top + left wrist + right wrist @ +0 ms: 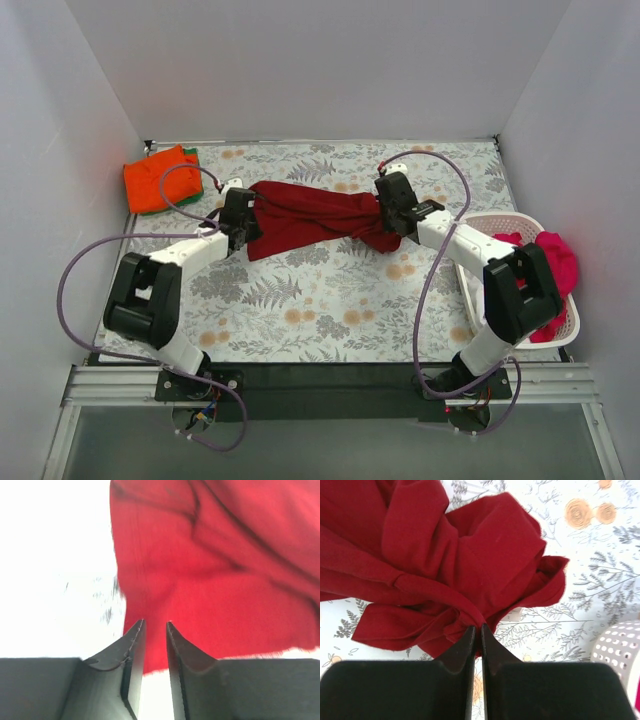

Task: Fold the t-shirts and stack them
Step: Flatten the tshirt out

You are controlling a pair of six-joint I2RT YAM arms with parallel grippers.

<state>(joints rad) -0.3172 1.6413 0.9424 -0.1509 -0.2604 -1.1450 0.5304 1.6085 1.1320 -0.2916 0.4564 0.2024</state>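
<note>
A dark crimson t-shirt [310, 215] lies stretched and bunched across the middle of the table, between both arms. My left gripper [243, 222] is at its left end. In the left wrist view its jaws [155, 624] stand slightly apart over the hem of the crimson cloth [215, 580], with nothing pinched between them. My right gripper [397, 212] is at the shirt's right end. The right wrist view shows it [476, 626] shut on a gathered fold of the crimson cloth [445, 555]. A folded orange t-shirt [160, 180] sits on a green one [192, 154] at the back left.
A white perforated basket [478, 222] stands at the right edge and holds a magenta-pink t-shirt [558, 260]; its wall [620, 645] shows in the right wrist view. White walls close the table on three sides. Purple cables loop over both arms.
</note>
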